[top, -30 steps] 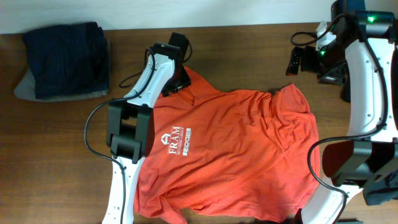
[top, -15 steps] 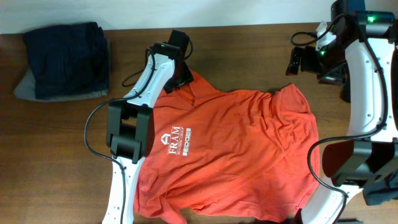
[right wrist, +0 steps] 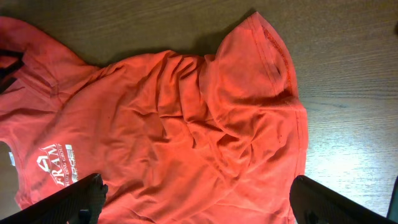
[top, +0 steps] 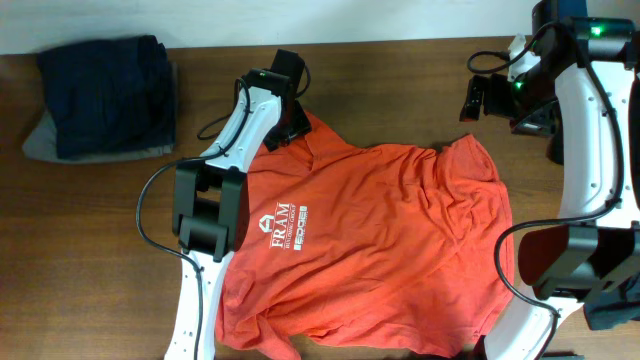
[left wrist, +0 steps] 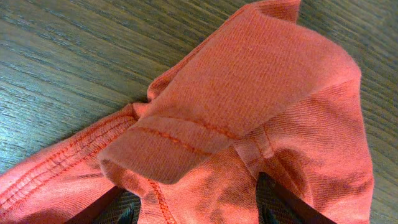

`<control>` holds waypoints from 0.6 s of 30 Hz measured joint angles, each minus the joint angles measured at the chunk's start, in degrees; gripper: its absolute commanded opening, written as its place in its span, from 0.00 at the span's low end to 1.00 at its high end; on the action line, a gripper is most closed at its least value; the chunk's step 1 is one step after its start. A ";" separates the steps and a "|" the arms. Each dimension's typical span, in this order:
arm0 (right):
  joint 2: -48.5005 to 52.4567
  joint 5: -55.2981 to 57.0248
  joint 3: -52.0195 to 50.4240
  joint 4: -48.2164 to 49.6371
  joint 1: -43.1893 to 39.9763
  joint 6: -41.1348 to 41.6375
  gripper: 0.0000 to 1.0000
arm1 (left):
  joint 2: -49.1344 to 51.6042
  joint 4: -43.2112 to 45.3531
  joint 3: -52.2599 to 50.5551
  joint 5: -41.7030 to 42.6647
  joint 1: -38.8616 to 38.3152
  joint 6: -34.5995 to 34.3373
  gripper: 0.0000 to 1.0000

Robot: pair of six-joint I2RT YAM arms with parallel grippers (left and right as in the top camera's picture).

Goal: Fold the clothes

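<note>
Shirt (top: 380, 240), orange-red: one sleeve (left wrist: 249, 93) being picked up, first fold barely starting.
Left gripper (left wrist: 193, 211) is still open at the bunched sleeve, having edged slightly up the table (top: 100, 250) in the last second. Right gripper (top: 472, 98) is hanging wide and empty, unmoved. The shirt is lying print-up, spread mid-table.

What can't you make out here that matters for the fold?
Left pincer grip: left wrist view, T-shirt fabric bunches over the fingers, and the bottom edge cuts them off.
T-shirt's hem: overhead, cut by the bottom edge, partly under the left arm.
Dark pile: overhead, too dark to count garments.
</note>
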 measured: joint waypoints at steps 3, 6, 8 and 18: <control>0.00 0.00 0.00 0.00 0.00 0.00 0.99 | 0.15 0.04 0.09 -0.02 0.07 0.24 0.36; 0.00 -0.02 0.00 -0.04 0.00 0.00 0.99 | 0.42 0.00 0.57 0.00 0.28 0.63 0.28; 0.00 0.00 0.00 -0.04 0.00 -0.02 0.99 | 0.76 -0.59 1.31 0.07 0.26 0.70 0.28; 0.00 0.00 0.00 -0.07 0.00 0.02 0.99 | 2.36 -5.90 8.24 0.17 0.26 0.92 0.18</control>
